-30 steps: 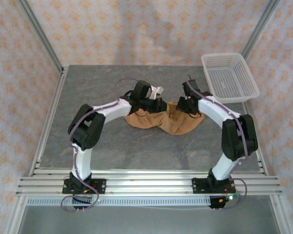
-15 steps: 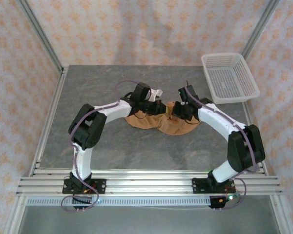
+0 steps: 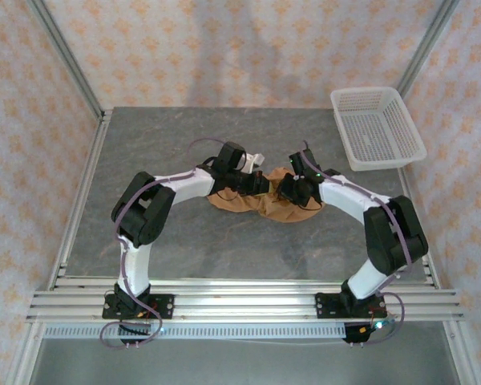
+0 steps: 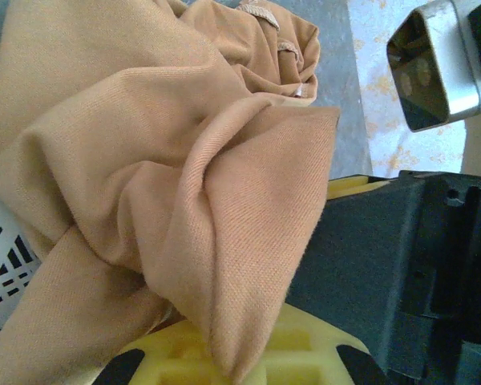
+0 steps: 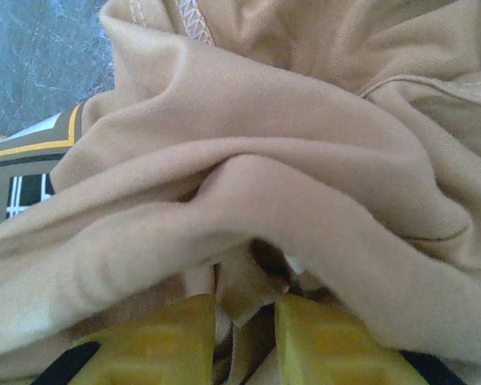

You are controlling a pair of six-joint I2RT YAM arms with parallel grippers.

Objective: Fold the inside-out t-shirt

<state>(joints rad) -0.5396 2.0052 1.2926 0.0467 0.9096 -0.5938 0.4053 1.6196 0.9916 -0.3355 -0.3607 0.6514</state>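
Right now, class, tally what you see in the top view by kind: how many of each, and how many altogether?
T-shirt: 1
Basket: 1
Robot arms: 2 (left arm, right arm)
Total: 4

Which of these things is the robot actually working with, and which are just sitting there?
In the job: t-shirt, bunched on the table; left gripper and right gripper, both in its cloth.
Lying about: white mesh basket, far right corner.
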